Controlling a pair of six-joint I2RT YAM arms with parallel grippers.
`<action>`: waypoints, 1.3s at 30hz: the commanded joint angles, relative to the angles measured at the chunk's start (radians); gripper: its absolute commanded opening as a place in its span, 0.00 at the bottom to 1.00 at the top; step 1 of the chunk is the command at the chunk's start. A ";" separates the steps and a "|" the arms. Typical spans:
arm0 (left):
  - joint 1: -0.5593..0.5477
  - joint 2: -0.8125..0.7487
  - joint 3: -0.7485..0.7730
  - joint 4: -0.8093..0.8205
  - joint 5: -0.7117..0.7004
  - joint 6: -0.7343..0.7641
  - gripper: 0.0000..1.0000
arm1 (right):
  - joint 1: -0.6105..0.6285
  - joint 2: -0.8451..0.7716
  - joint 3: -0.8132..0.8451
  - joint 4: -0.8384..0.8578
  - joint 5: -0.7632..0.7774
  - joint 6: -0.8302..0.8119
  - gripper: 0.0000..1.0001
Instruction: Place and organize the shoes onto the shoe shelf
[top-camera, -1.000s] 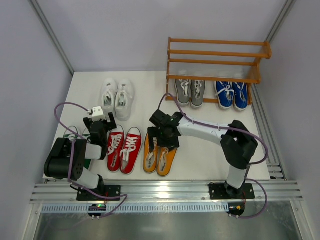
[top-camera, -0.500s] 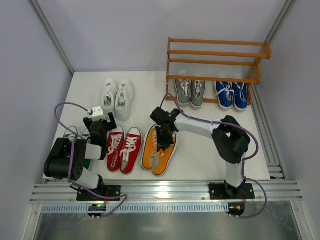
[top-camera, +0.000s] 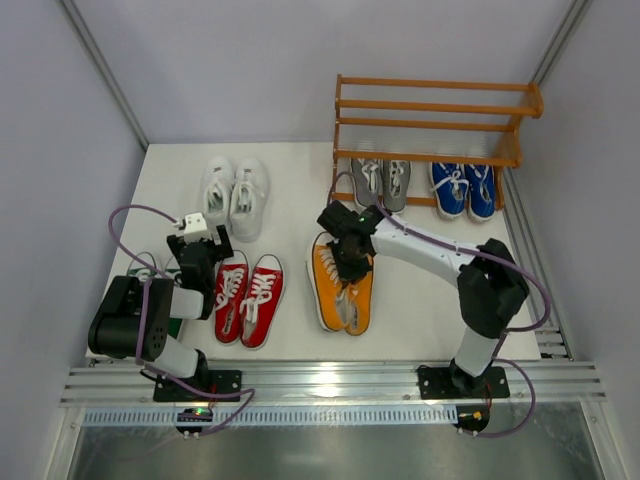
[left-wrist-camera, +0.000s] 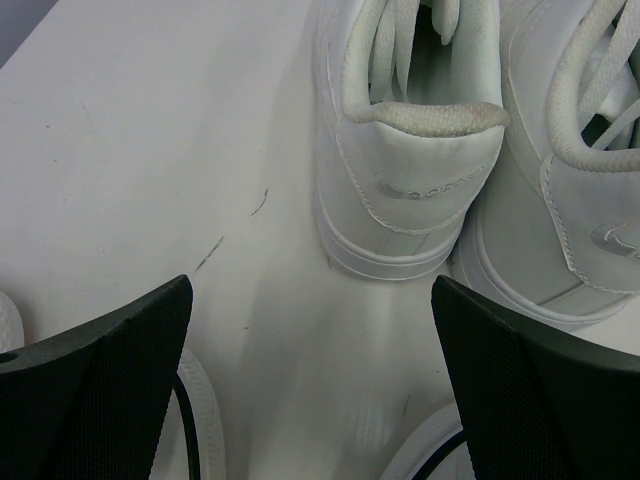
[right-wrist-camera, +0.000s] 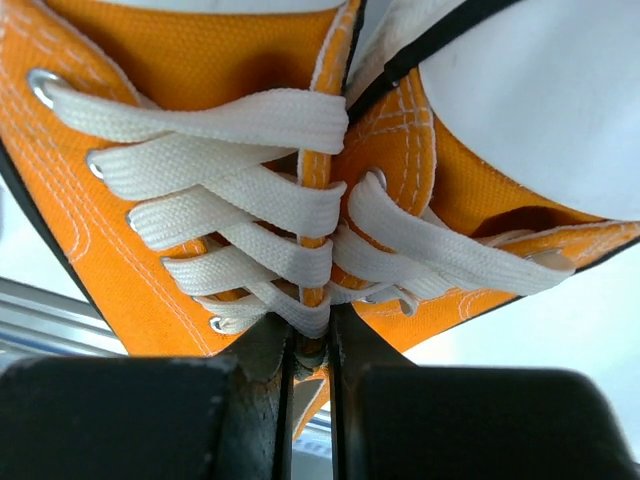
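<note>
Right gripper (top-camera: 352, 262) pinched together the inner collars of the orange canvas lace-up sneakers (top-camera: 340, 292). Its arm reached forward-left with the wrist bent down, over the white table (top-camera: 420, 300) in front of the orange-brown wooden slatted shoe shelf (top-camera: 430, 104). Left gripper (left-wrist-camera: 310, 380) hung spread just behind the heels of the white lace-up sneakers (left-wrist-camera: 410, 190).

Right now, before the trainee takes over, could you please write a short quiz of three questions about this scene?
1. True or false: the blue shoes stand on the top tier of the shoe shelf.
2. Which colour of pair does the right end effector grip? A red, B orange, C white.
3. Fill in: the left end effector is ____ (open or shut).

Key
1. False; they stand at the bottom of the shelf.
2. B, the orange shoes, pinched together at their inner edges.
3. Open, holding nothing.
</note>
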 joint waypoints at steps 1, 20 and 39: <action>0.002 -0.012 0.016 0.062 -0.011 -0.005 1.00 | -0.080 -0.140 0.042 -0.120 0.135 -0.144 0.04; 0.000 -0.015 0.018 0.055 -0.010 -0.005 1.00 | -0.174 -0.044 -0.077 -0.055 -0.060 -0.373 0.31; 0.000 -0.015 0.016 0.054 -0.010 -0.005 1.00 | -0.117 -0.160 -0.126 -0.050 -0.099 -0.026 0.86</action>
